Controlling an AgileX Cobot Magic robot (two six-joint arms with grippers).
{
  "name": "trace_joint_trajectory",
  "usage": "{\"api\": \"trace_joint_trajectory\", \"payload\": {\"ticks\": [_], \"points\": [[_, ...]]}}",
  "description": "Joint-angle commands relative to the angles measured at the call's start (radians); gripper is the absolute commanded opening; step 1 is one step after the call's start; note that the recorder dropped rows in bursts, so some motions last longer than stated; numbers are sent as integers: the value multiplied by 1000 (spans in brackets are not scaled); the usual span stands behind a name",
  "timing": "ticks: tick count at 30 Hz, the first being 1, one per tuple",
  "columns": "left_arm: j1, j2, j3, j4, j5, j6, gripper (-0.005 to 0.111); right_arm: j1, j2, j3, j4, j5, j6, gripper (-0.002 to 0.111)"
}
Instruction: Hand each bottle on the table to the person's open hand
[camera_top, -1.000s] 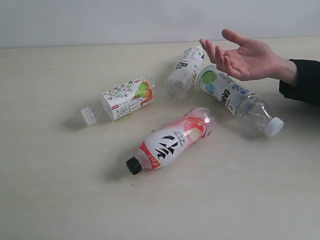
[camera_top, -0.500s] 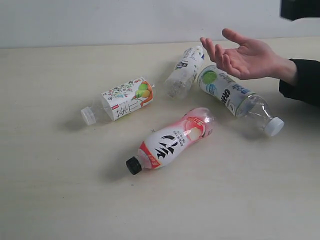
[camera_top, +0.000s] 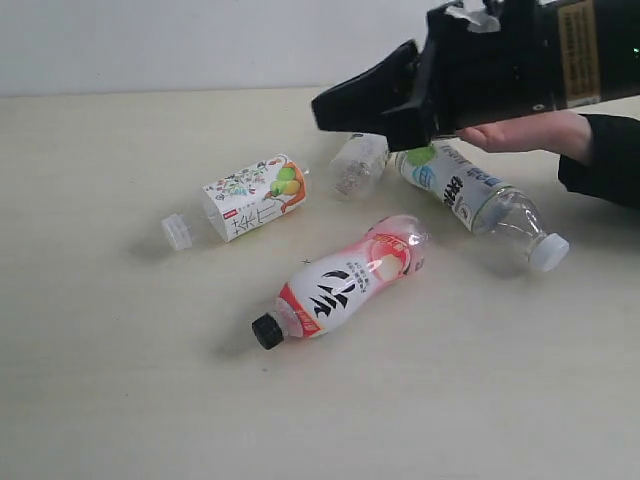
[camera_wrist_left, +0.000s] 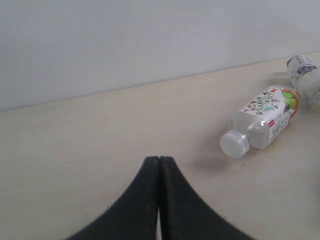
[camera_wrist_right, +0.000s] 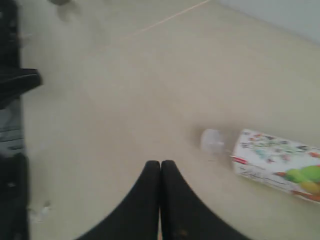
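Four bottles lie on the table (camera_top: 120, 380). The floral-label bottle (camera_top: 245, 200) with its white cap lies at left, also the floral-label bottle (camera_wrist_left: 262, 122) and the floral-label bottle (camera_wrist_right: 277, 162) in the wrist views. The pink-red bottle (camera_top: 345, 280) with a black cap lies in the middle. Two white-labelled bottles lie behind: one (camera_top: 358, 165) half hidden, one (camera_top: 470, 195) with a white cap. My right gripper (camera_top: 325, 108) is shut, hovering above them, and covers most of the person's hand (camera_top: 530, 132). My right gripper (camera_wrist_right: 160, 164) holds nothing. My left gripper (camera_wrist_left: 159, 159) is shut and empty.
A pale wall (camera_top: 200, 45) runs along the table's far edge. The person's black sleeve (camera_top: 605, 165) rests at the right edge. My left arm hovers over the table in the right wrist view.
My right arm has swept in from the top right corner, over the back bottles and in front of the hand. The bottles have not moved.
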Motion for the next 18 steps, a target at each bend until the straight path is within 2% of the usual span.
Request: {"api": "trace_joint_trajectory", "payload": {"ticks": [1,3,6,11,15,16,18], "points": [[-6,-6,1,-6,-3,-2,1,-8,84,-110,-15,-162,132,0],[-6,-6,1,-6,-3,-2,1,-8,88,-120,-15,-146,68,0],[-6,-6,1,-6,-3,-2,1,-2,53,-116,-15,17,-67,0],[-6,-6,1,-6,-3,-2,1,-2,6,-104,-15,557,-214,0],[-6,-6,1,-6,-3,-2,1,-2,6,-100,-15,1023,-98,2],[-6,-6,1,-6,-3,-2,1,-2,6,-100,18,1093,-121,2],[-6,-6,1,-6,-3,-2,1,-2,8,-100,117,1193,-313,2]]}}
